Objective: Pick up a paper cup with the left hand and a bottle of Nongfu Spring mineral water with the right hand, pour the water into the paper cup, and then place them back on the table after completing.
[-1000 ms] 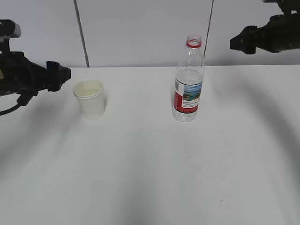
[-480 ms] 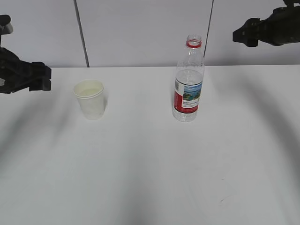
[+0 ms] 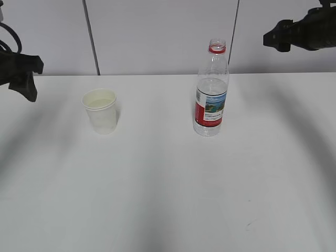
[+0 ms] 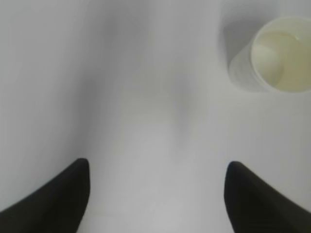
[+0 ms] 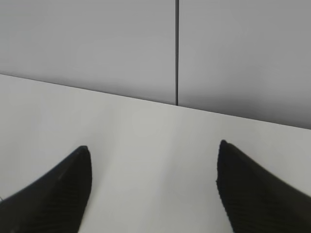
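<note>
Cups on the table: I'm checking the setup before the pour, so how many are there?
1. The cup stands upright on the left part of the table, well left of the bottle. The left wrist view shows the same cup. Nothing here could hide another.

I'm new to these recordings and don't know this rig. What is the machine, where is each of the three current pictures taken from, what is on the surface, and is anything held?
It is a robot with two black arms. The wide picture looks across the white table: the left hand is at the left edge, the right hand at the top right. The other two come from cameras on each wrist, showing black fingers spread apart. A white paper cup and an uncapped clear plastic bottle with a red label stand on the table. Both hands hold nothing.
</note>
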{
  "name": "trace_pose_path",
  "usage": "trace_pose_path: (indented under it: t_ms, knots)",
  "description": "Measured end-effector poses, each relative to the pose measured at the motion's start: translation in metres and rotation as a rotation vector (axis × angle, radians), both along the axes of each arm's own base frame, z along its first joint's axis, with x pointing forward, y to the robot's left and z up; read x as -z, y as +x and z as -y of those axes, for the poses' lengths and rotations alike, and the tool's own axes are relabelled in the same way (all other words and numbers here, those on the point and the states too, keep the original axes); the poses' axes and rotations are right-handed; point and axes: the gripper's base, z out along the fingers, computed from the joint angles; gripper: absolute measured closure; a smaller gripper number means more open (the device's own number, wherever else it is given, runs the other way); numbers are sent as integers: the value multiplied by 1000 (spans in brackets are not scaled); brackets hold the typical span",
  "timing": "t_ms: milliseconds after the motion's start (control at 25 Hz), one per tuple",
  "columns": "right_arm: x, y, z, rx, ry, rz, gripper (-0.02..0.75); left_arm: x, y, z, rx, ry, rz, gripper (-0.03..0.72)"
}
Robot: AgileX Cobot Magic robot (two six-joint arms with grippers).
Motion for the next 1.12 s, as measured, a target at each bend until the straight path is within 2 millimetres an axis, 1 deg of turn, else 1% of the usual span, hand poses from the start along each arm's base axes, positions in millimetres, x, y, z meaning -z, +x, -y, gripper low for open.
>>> trace_pose_path:
  t_ms: [160, 280, 520, 680, 840, 960, 1120]
  knots:
    - [0, 0, 0, 0, 0, 0, 146, -12, -9, 1, 41, 10, -126, 197]
    - [0, 0, 0, 1, -1, 0, 146, -16, -16, 1, 65, 16, -211, 207]
    - [0, 1, 2, 19, -9, 5, 146, -18, -18, 2, 87, 8, -234, 209]
    - [0, 1, 2, 23, -9, 6, 146, -19, -22, 5, 100, -32, -236, 211]
    - [0, 1, 2, 24, -10, 7, 146, -22, -42, 4, 113, -54, -234, 220]
    - [0, 1, 2, 26, -9, 7, 146, -30, -64, 0, 114, -52, -208, 221]
    - [0, 1, 2, 26, -9, 7, 147, -45, -97, -9, 116, -25, -139, 230]
